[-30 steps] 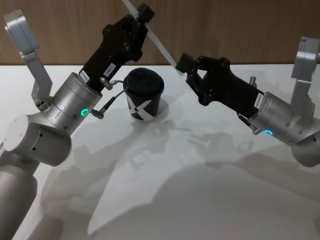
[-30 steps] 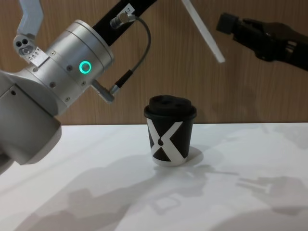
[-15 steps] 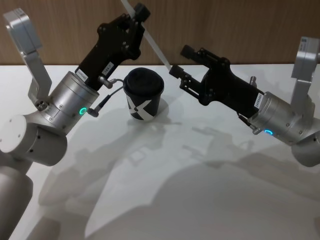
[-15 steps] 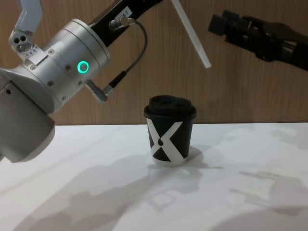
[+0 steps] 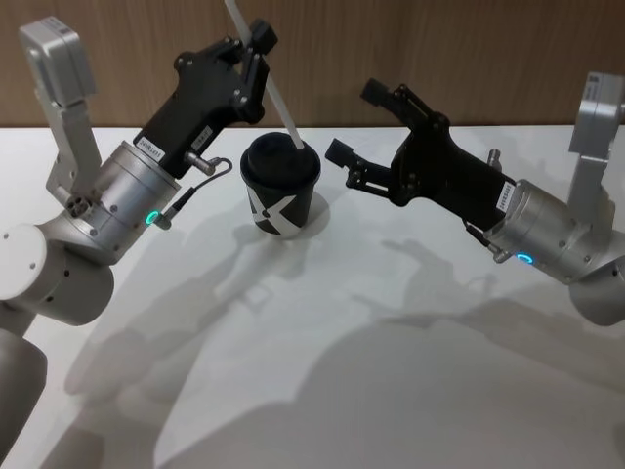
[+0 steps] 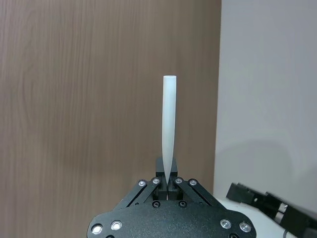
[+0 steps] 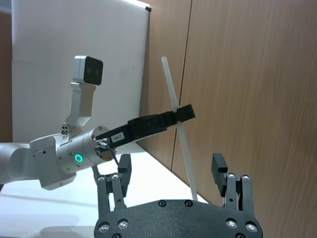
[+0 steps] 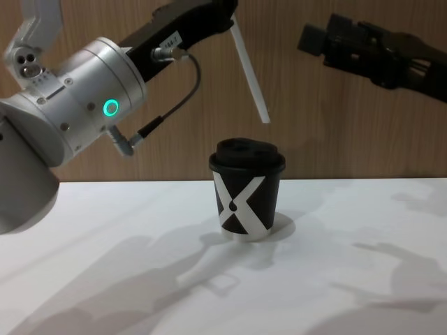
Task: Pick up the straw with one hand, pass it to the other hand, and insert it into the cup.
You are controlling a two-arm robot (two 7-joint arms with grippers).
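Note:
The white straw [image 5: 278, 98] slants down from my left gripper [image 5: 256, 41], which is shut on its upper part. In the chest view the straw [image 8: 248, 70] ends a little above the domed lid of the black cup [image 8: 246, 188] with the white X, without touching it. The cup [image 5: 281, 186] stands upright on the white table. My right gripper [image 5: 354, 122] hangs open to the right of the cup, apart from the straw. The left wrist view looks along the straw [image 6: 169, 129] pinched in the left gripper [image 6: 168, 181]. The right wrist view shows the right gripper [image 7: 171, 173] open, with the straw [image 7: 178, 124] beyond it.
The white table [image 5: 322, 342] spreads in front of the cup, with only arm shadows on it. A wooden wall [image 8: 314, 125] stands close behind. A thin cable [image 8: 171, 105] loops from the left wrist, above the table to the left of the cup.
My left gripper has carried the straw left and down, bringing its lower end just above the cup's lid. My right gripper's fingers have spread open and drawn away from the straw.

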